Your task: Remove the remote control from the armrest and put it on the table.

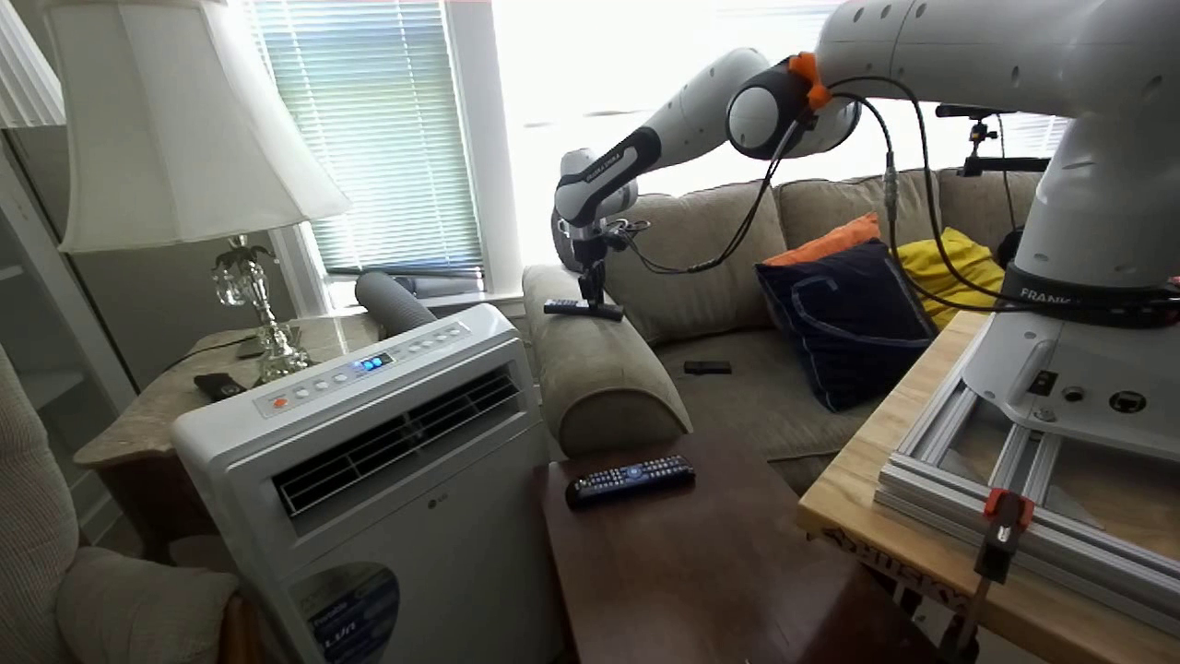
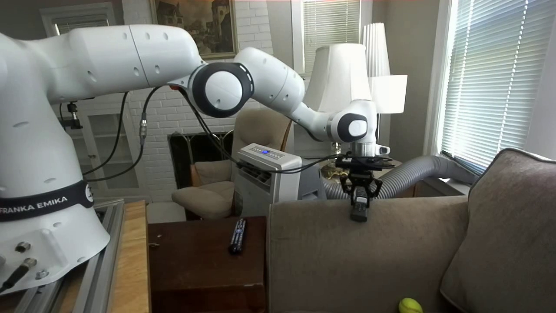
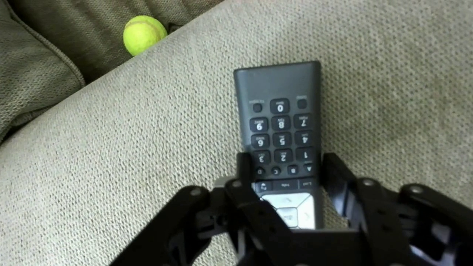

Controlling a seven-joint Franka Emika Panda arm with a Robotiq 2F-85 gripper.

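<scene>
Pinching the remote (image 3: 280, 122) by its long edges, the gripper (image 3: 286, 162) holds it aslant across the armrest (image 3: 155, 129).

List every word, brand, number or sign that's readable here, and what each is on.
"FRANKA EMIKA": robot's base
"HUSKY": wooden bench
"LG": air conditioner
"0" to "9", upside down in the wrist view: remote control
"A", "B", "C", "D": same remote control
Too small or blurred to read surely: its word labels; the air conditioner's sticker; keys of the tabletop remote.
</scene>
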